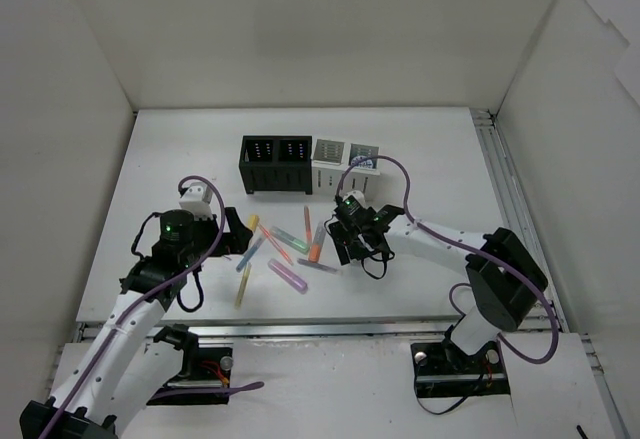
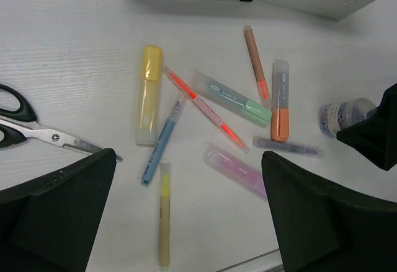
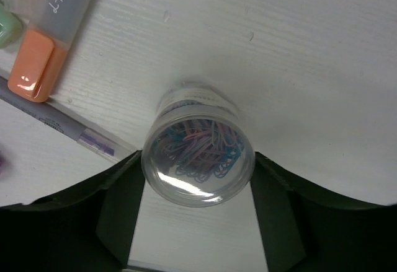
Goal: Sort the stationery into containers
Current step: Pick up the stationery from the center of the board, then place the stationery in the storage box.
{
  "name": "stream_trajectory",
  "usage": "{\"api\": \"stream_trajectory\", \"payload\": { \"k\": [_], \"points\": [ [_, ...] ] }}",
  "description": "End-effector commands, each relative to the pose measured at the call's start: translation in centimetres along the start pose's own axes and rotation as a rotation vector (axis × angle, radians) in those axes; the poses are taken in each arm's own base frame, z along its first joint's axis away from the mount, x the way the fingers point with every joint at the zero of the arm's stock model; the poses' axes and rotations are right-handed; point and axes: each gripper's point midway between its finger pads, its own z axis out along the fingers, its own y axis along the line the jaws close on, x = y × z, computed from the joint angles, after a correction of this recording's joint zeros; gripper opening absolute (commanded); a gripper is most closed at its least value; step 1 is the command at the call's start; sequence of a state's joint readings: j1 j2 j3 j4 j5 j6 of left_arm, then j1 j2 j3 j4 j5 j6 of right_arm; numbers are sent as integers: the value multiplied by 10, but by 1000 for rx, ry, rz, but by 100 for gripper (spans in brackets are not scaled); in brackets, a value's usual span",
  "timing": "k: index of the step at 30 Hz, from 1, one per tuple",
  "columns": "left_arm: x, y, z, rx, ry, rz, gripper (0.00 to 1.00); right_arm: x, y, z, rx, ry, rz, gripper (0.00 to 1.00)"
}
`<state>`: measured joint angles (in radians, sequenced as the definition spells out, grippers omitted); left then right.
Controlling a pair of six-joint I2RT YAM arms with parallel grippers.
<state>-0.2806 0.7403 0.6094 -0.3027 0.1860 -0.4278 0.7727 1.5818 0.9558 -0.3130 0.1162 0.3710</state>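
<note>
Several markers and pens lie loose mid-table: a yellow marker (image 2: 149, 95), blue pen (image 2: 162, 140), red pen (image 2: 205, 108), green marker (image 2: 231, 98), orange marker (image 2: 280, 101), pink marker (image 2: 236, 168) and thin yellow pen (image 2: 164, 213). My left gripper (image 2: 189, 216) is open and empty above their left edge, also seen from the top (image 1: 235, 234). My right gripper (image 3: 197, 160) is closing on a clear round tub of paper clips (image 3: 198, 151), low over the table right of the pens (image 1: 355, 239). The black organiser (image 1: 277, 164) and white organiser (image 1: 345, 164) stand side by side behind them.
Scissors (image 2: 25, 123) lie left of the markers, under my left arm. A brown pen (image 2: 254, 61) and a purple pen (image 2: 287, 147) lie beside the orange marker. Something blue and white sits in the white organiser's right compartment (image 1: 362, 162). White walls enclose the table.
</note>
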Motion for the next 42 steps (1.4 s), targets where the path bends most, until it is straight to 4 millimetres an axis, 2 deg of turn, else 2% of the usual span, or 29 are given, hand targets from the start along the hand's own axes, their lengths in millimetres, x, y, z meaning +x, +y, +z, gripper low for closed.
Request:
{"api": "stream_trajectory", "payload": {
  "k": [1,2,4,5,8,9,11,12,14,15,17,18,21,23,25,34,37,38,39,42],
  "points": [
    [-20,-9,-2,29,-65,0,99,-14,2,-4,6,-46,47,59],
    [-20,-10,-3,31,-66,0,99,-16,1,-6,11,-58,51,50],
    [-20,-9,-2,28,-64,3,100,-28,1,-16,7,-105,58,42],
    [-21,-10,-3,29,-66,3,99,-33,0,-21,8,-124,59,42],
    [-22,-10,-3,30,-68,6,99,-69,-4,-49,14,-247,61,42],
    [-23,-10,-3,32,-69,8,99,-88,-4,-61,11,-295,52,42],
    [-24,-11,-3,31,-72,16,100,-112,-13,-74,18,-347,73,42],
    [-25,-11,-4,34,-76,18,100,-136,-23,-87,25,-401,100,41],
    [-27,-12,-5,35,-82,19,100,-160,-36,-102,47,-457,117,41],
    [-28,-12,-5,37,-89,16,100,-181,-45,-111,66,-493,120,40],
    [-26,-16,-2,60,-86,15,100,-198,-54,-111,91,-509,126,40],
    [-26,-16,-1,63,-80,16,99,-216,-63,-122,98,-545,128,40],
    [-29,-14,1,43,-71,22,99,-243,-81,-122,118,-566,136,40],
    [-32,-12,1,31,-77,21,100,-251,-83,-110,107,-547,124,39],
    [-31,-11,1,23,-78,21,99,-261,-90,-109,98,-555,131,39],
    [-36,-9,3,3,-73,20,99,-261,-93,-57,103,-454,105,41],
    [-35,-8,3,-6,-66,18,99,-259,-100,-46,134,-430,112,49],
    [-35,-7,2,-7,-67,18,99,-257,-102,-42,142,-419,111,56],
    [-34,-7,2,-9,-68,16,100,-258,-103,-41,146,-419,116,58],
    [-32,-4,0,-20,-67,14,100,-255,-103,-38,148,-400,111,82]
  ]
}}
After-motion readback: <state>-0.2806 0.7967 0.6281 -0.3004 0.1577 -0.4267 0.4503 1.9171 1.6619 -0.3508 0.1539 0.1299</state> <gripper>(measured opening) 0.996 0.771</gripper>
